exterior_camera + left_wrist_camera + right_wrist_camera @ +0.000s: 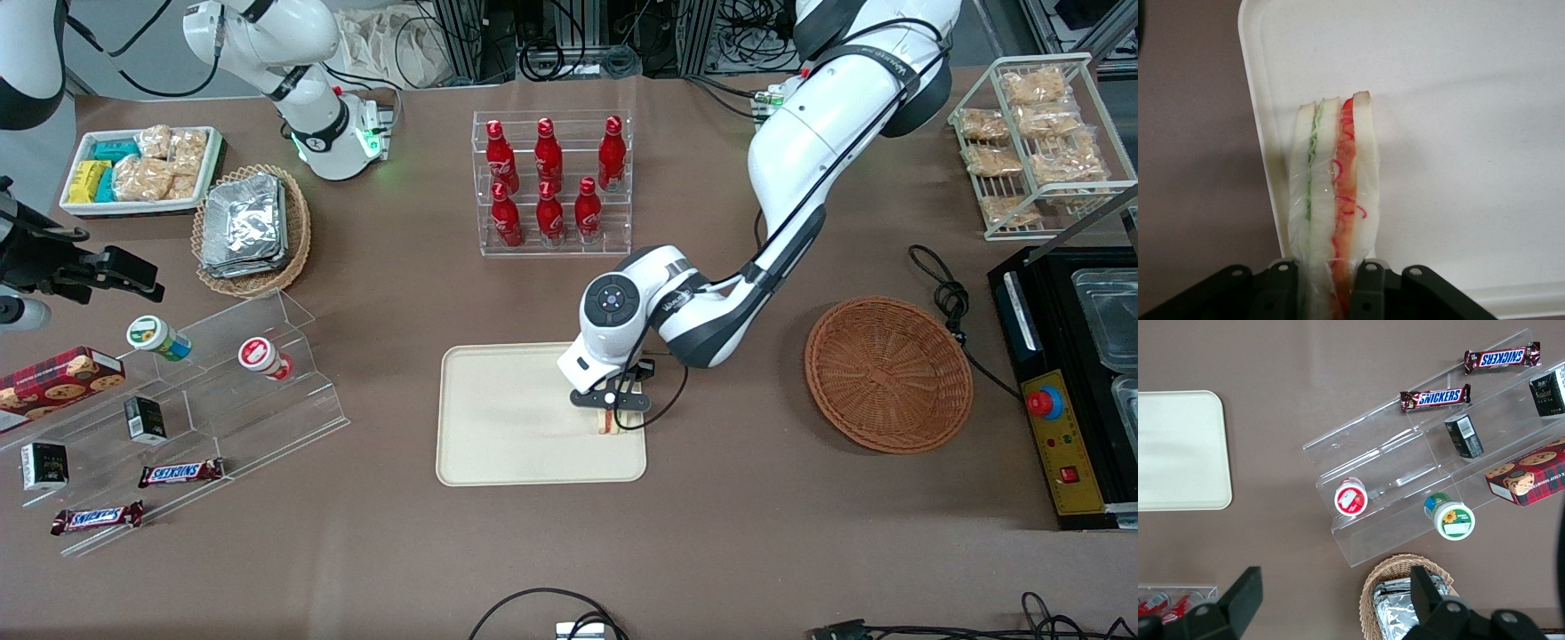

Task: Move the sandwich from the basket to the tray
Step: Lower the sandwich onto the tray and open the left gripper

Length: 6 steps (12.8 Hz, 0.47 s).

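Note:
My gripper (612, 414) (1327, 283) is low over the cream tray (498, 427) (1458, 100), at the tray's end toward the working arm. Its jaws are shut on the sandwich (1333, 187) (608, 427), a wrapped wedge of pale bread with green and red-orange filling showing along its edge. The sandwich stands on edge inside the tray's rim; whether it touches the tray floor I cannot tell. The reddish-brown woven basket (887, 373) lies toward the working arm's end of the table with nothing in it.
A clear rack of red bottles (551, 182) stands farther from the front camera than the tray. A clear stepped shelf with cups and Snickers bars (178, 418) (1431, 487) and a tan basket of foil packs (249, 231) lie toward the parked arm's end. A black machine (1067, 382) stands beside the basket.

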Tool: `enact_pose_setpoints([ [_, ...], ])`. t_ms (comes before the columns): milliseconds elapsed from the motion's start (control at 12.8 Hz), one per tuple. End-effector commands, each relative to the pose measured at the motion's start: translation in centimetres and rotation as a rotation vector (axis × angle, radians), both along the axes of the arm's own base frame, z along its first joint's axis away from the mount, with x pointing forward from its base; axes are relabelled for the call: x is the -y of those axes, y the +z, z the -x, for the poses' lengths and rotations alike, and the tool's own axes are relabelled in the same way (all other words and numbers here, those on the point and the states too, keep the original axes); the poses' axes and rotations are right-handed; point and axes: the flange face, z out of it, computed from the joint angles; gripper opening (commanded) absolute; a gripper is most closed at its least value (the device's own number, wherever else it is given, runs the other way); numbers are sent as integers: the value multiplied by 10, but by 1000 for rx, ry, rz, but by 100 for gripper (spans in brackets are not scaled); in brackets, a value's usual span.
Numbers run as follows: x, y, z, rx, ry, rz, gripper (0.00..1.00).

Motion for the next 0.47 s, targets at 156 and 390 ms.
enact_pose_setpoints([
  [156, 7, -5, -4, 28, 10, -17, 42],
  [390, 7, 5, -6, 38, 15, -11, 87],
])
